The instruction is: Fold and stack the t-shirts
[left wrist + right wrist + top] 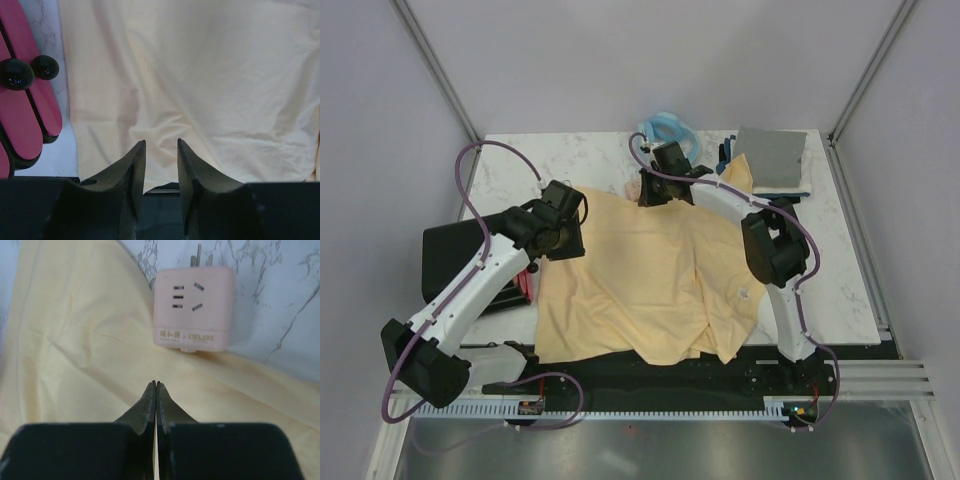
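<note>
Sitting closed over yellow t-shirt [75, 340], right claw [156, 385].

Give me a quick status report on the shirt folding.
Left gripper open over yellow shirt. Right gripper shut at its far edge. Pink plug adapter just beyond.

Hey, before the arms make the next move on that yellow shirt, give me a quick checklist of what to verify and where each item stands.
1. Is the right gripper shut at the far edge of the yellow t-shirt: ok.
2. Is cloth actually pinched between its fingers: cannot tell.
3. Is the left gripper gripping the shirt's left edge: not ok, jaws apart over the cloth.
4. Is the pink plug adapter out of the way: not ok, it lies right at the shirt's far edge.
5. Is the shirt lying flat: not ok, its near right corner is rumpled.
6. Is the folded grey t-shirt at the far right corner bare on top: ok.
</note>
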Action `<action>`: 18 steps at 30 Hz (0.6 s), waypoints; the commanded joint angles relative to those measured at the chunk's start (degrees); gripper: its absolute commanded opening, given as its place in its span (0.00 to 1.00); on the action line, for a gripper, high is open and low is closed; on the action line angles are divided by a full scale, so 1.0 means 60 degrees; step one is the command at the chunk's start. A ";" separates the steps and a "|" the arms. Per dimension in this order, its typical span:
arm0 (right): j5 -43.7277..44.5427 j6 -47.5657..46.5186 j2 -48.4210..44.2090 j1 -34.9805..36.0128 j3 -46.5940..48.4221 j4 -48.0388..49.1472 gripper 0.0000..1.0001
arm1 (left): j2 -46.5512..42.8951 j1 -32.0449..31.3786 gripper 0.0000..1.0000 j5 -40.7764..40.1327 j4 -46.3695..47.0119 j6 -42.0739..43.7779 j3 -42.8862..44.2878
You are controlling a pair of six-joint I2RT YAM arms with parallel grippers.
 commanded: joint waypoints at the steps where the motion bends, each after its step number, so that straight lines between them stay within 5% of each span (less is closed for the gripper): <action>1: 0.0199 0.0025 0.0700 0.0070 0.0869 0.0497 0.00 | -0.0126 -0.0058 0.39 -0.0222 -0.0069 -0.0366 -0.0010; 18: 0.1122 0.0376 0.3513 0.0055 0.3974 0.1273 0.00 | 0.0152 -0.0058 0.38 -0.0091 -0.0332 -0.0234 0.0048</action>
